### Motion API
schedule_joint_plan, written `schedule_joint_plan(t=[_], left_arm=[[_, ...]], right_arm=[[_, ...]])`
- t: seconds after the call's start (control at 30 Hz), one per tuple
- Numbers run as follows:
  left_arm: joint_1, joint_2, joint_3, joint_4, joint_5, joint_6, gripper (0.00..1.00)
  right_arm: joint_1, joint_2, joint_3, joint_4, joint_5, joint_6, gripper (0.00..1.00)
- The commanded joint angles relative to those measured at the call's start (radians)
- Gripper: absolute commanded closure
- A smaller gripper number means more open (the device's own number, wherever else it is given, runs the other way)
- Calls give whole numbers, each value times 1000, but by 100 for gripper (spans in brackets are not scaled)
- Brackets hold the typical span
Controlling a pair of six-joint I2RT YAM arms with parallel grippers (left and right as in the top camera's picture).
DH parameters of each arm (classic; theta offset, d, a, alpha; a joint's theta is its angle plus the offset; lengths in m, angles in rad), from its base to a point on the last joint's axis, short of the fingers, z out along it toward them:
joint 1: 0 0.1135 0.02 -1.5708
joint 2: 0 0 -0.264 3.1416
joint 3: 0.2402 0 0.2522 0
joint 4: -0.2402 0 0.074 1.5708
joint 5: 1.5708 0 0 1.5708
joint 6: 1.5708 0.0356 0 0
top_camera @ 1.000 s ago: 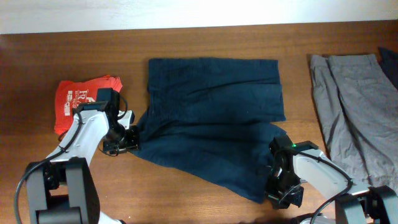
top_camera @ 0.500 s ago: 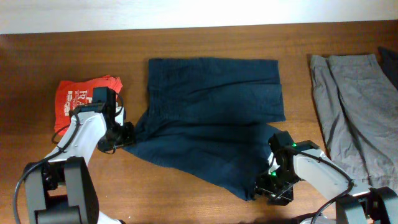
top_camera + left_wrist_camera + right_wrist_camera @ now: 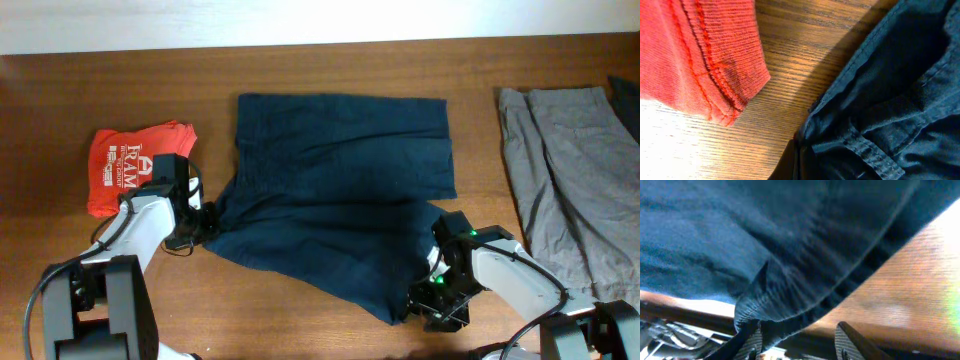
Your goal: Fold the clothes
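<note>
- Since the earlier frame the left gripper [image 3: 203, 222] has clenched at the left edge of the navy shorts [image 3: 340, 170]. The right gripper [image 3: 432, 298] has shifted inward along the lower right corner, and that corner has drawn in with it.
- The navy shorts lie spread across the middle of the table [image 3: 300, 70]. The upper half is flat; the lower half is skewed and rumpled toward the near edge.
- The left tool is closed tight. In the wrist view the waistband gathers into its tips, so we judge it pinched.
- The right tool stands parted. Its fingers [image 3: 751, 341] straddle the hem, with bare wood showing beside the cloth; nothing is clamped.
- The red T-shirt [image 3: 125, 170] lies just left of the left arm. The grey-khaki shorts [image 3: 560, 170] lie well to the right, untouched.
- In our judgement the step in hand is securing both near corners for the first fold.
- The next move calls for the right jaws to close on the hem. Both arms must then lift together and carry the near edge over to the far edge.
</note>
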Motion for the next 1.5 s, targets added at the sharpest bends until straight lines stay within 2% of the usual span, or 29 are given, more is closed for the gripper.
schedule_joint_plan(t=[0.0, 0.07, 0.27, 0.53, 0.6, 0.63, 0.67, 0.73, 1.0, 1.07, 1.13, 1.17, 1.2, 1.33, 1.37, 1.47], left_arm=[[6, 7, -35, -3, -11, -6, 100], [6, 7, -35, -2, -11, -6, 99], [6, 7, -35, -3, -11, -6, 100], [6, 7, -35, -2, -11, -6, 100], [6, 7, -35, -2, -11, -6, 100], [6, 7, -35, -2, -11, -6, 100], [6, 7, -35, -2, -11, -6, 100], [6, 7, -35, -2, -11, -6, 100], [6, 7, -35, -2, -11, -6, 100], [6, 7, -35, -2, -11, -6, 100], [6, 7, -35, -2, -11, -6, 100], [6, 7, -35, -2, -11, -6, 100], [6, 7, -35, -2, -11, -6, 100], [6, 7, -35, 1, -11, -6, 100], [6, 7, -35, 3, -11, -6, 100], [6, 7, -35, 5, -11, -6, 100]], right_arm=[[5, -19, 15, 39, -116, -17, 50], [5, -23, 20, 54, -177, -24, 49], [5, -24, 26, 48, -182, -26, 50], [6, -23, 3, 60, 35, 34, 50], [6, -23, -18, 75, 35, 48, 53], [6, -23, -29, 80, 35, 63, 57], [6, -23, -42, 84, 29, 89, 68], [6, -23, -63, 97, -14, 125, 75], [6, -23, -114, 139, -40, 162, 76], [6, -23, -114, 143, -45, 161, 75], [7, -23, -115, 130, -50, 161, 63], [8, -23, -115, 111, -52, 160, 53], [8, -23, -115, 93, -52, 154, 50], [7, -23, -119, 87, -45, 152, 48], [7, -23, -119, 101, -45, 170, 60], [7, -23, -118, 131, -43, 184, 87]])
